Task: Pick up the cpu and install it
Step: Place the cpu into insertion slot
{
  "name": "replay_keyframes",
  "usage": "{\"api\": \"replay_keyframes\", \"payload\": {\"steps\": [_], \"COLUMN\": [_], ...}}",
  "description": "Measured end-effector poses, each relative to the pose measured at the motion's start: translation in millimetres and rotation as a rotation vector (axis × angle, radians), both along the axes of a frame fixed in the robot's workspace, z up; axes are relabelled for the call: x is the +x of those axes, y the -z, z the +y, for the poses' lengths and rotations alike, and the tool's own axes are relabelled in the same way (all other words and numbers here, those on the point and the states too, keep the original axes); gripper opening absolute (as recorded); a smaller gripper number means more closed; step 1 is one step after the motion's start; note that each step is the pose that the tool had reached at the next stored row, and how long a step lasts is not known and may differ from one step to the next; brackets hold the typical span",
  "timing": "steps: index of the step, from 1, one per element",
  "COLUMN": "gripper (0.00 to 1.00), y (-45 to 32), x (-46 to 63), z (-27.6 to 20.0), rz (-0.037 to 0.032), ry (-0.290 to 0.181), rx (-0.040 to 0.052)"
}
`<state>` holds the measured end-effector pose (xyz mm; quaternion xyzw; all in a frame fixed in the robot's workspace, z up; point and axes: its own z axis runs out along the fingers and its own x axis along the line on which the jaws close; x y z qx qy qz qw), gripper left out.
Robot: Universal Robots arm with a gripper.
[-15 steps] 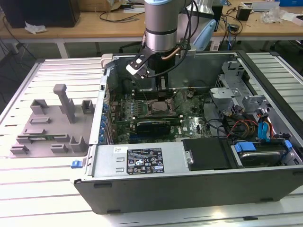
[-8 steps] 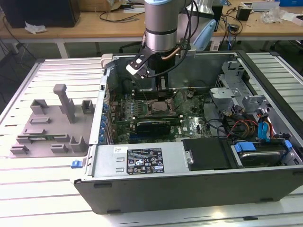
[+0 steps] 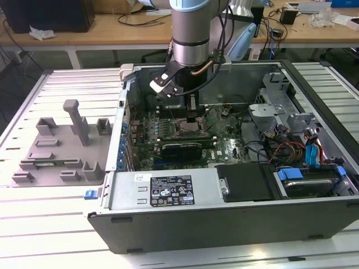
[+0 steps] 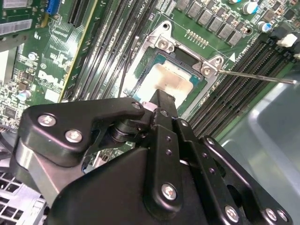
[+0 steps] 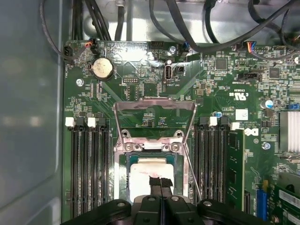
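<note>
The cpu (image 5: pixel 143 174), a silvery square with a green rim, lies flat inside the metal-framed socket (image 5: pixel 121 161) of the green motherboard (image 5: pixel 225 84). It also shows in the second wrist view as the cpu (image 4: pixel 166 78). My gripper (image 5: pixel 161 182) hangs directly over it, its two black fingers pressed together with nothing between them. The fingertips (image 4: pixel 161 99) sit at or just above the chip's top; whether they touch it I cannot tell. In the exterior view my gripper (image 3: pixel 188 109) reaches down into the open computer case (image 3: pixel 168 193).
The socket's load plate (image 5: pixel 154 115) stands folded open, and its thin wire lever (image 4: pixel 258 76) sticks out sideways. Memory slots (image 5: pixel 89 164) flank the socket on both sides. A grey plastic fixture (image 3: pixel 61 145) lies on the table at the exterior view's left. Cables (image 3: pixel 291 148) crowd the case's right side.
</note>
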<state>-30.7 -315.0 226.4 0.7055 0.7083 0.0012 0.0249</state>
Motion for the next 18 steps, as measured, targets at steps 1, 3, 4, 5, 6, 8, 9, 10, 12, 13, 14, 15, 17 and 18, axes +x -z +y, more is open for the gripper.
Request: {"api": "replay_keyframes", "payload": {"steps": [1,3,4,5,6,8,9,10,12,13,14,15,17,18], "gripper": [0.11,0.11,0.11,0.11,0.11,0.11,0.11,0.11,0.11,0.11,0.11,0.11,0.11,0.11], "y": [2.5,6.5,8.5,11.4,13.2,21.4,22.2,24.2,24.5,24.5,24.4,24.1,22.4,20.2], "x": [0.0,0.0,0.0,0.0,0.0,0.0,0.0,-0.1,-0.1,-0.1,-0.1,-0.1,0.1,0.2], "z": [0.0,-0.1,-0.1,-0.1,0.0,-0.1,-0.1,-0.3,-0.2,-0.2,-0.2,-0.2,0.1,0.3], "rz": [0.0,0.0,0.0,-0.0001,-0.0001,0.0,0.0003,0.0007,0.0003,0.0003,0.0004,0.0002,-0.001,-0.0009], "ry": [0.0,0.0,0.0,0.0,0.0,0.0,0.0,0.0,0.0,0.0,0.0,0.0,0.0,0.0], "rx": [0.0,-0.0001,-0.0001,0.0,0.0,-0.0001,-0.0006,-0.0013,-0.0005,-0.0005,-0.0006,-0.0005,0.0016,0.0017]}}
